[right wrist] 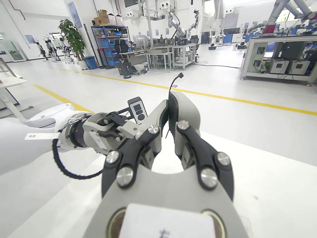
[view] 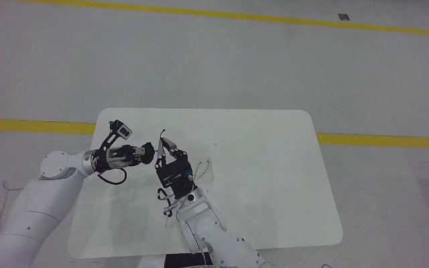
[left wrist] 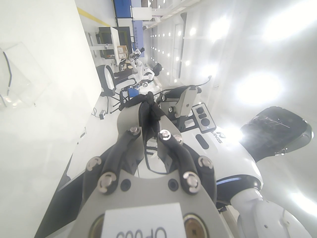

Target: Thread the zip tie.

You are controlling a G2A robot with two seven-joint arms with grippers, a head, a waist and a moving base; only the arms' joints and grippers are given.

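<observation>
Over a white table (view: 281, 201), the right claw (right wrist: 169, 105) is pressed together on a black zip tie (right wrist: 179, 75). The tie's head stands just above the fingertips and its tail pokes out below them. The left claw (left wrist: 149, 115), just beside it, is closed too, seemingly on the strap's tail end. Likely trouble: the thin strap twists or slips between the pads, so the tail misses the head, or the crowded claws collide.
</observation>
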